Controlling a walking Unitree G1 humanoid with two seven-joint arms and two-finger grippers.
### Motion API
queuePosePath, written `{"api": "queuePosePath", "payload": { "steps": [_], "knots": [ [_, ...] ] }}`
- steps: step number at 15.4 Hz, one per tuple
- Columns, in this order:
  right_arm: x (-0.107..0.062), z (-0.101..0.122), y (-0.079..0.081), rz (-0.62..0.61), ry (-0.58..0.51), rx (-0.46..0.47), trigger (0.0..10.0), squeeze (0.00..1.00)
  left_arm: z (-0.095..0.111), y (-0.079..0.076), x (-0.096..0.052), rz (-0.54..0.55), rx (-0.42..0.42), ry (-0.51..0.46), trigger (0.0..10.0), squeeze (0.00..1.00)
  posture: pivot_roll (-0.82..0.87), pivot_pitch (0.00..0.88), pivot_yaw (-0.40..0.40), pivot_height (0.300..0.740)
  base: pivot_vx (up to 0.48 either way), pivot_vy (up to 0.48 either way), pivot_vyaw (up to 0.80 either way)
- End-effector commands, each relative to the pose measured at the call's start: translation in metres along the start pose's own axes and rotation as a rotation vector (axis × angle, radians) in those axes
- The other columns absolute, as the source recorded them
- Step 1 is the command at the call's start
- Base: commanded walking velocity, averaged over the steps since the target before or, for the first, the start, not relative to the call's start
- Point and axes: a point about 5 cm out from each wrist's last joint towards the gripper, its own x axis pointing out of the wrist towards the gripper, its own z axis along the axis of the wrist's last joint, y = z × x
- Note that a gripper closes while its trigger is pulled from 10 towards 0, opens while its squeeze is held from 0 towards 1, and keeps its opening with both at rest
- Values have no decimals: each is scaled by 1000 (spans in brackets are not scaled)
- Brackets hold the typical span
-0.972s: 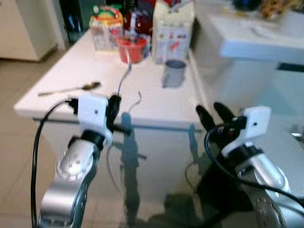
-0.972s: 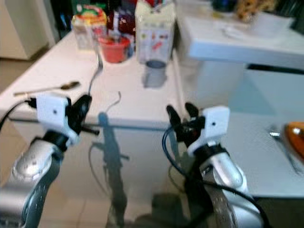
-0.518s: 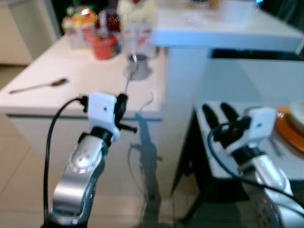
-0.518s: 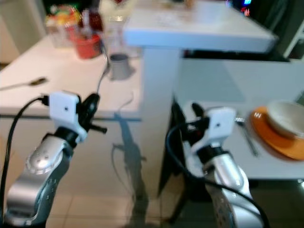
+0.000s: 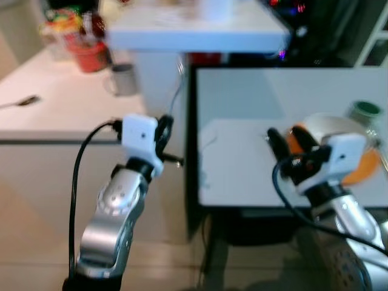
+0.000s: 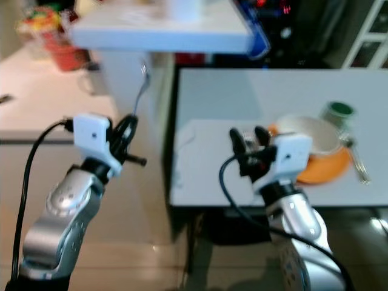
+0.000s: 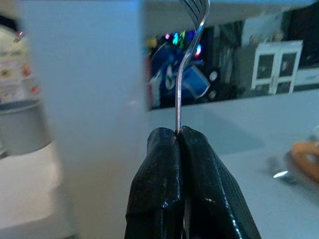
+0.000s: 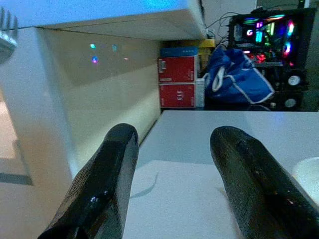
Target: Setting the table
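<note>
Low white rectangular table (image 5: 242,176) across right half of the head views; white kitchen counter (image 5: 42,115) at left. Flat orange plate (image 6: 324,170) with white bowl (image 6: 312,136) on it at right of table, green-topped cup (image 6: 337,111) just behind. Grey mug (image 5: 124,79) upper left, on counter. Left gripper (image 7: 178,137) at frame centre-left, fingers pressed together — pinching thin silver fork (image 7: 187,59) by its handle, tines up, held upright in air between counter and table. Right gripper (image 8: 172,149) over table's near edge, beside plate — fingers spread, nothing between.
</note>
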Motion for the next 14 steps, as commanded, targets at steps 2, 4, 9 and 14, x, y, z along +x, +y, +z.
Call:
{"api": "queuePosePath", "payload": {
  "steps": [2,4,9,14],
  "knots": [
    [8,1,5,18,-14,30,10000,0,0,10,0,59,20,-6,10000,0,-81,0,15,740,0,-480,0],
    [14,-5,6,-8,22,11,10000,0,-8,18,1,126,18,12,10000,0,-74,0,10,740,0,-480,0],
    [18,-10,-7,-123,35,-6,10000,0,-9,21,3,127,93,24,10000,0,-64,0,7,740,0,-480,0],
    [17,-12,-11,-150,59,-43,10000,0,-7,20,11,128,100,4,10000,0,-78,0,19,740,0,-480,0]
  ]
}}
